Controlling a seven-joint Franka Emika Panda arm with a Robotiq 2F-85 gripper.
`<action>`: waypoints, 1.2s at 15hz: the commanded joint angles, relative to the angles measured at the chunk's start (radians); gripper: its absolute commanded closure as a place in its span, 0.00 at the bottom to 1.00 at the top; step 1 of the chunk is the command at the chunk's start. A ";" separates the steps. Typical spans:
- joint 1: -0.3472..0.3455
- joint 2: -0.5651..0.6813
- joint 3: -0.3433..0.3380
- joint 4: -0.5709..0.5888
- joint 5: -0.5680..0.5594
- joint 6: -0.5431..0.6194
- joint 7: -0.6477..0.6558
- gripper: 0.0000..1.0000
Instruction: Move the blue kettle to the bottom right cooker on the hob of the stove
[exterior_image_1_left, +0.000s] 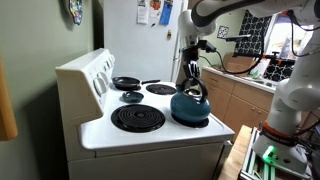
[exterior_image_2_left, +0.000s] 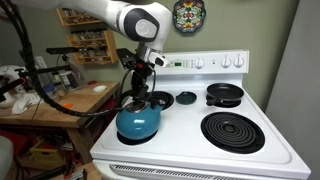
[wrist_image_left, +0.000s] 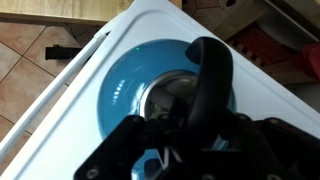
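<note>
The blue kettle (exterior_image_1_left: 190, 107) sits on the hob (exterior_image_1_left: 95, 132) just beside the large black coil (exterior_image_1_left: 137, 119), the hand (exterior_image_1_left: 192, 76) at its handle (wrist_image_left: 212, 80); clamped or not, we cannot tell. Only exterior views show us the frying pan (exterior_image_2_left: 224, 93) beyond the kettle

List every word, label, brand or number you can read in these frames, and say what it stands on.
No text is legible in any view.
Papers on the fridge: print too blurred to read.
Stove knob panel: markings too small to read.
Blue kettle: no label or brand visible.
</note>
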 joint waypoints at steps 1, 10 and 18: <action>0.006 -0.008 -0.004 -0.023 -0.008 0.027 0.013 0.79; -0.003 -0.030 -0.015 -0.022 -0.046 0.032 0.010 0.98; -0.027 -0.045 -0.046 0.006 -0.148 0.030 0.007 0.98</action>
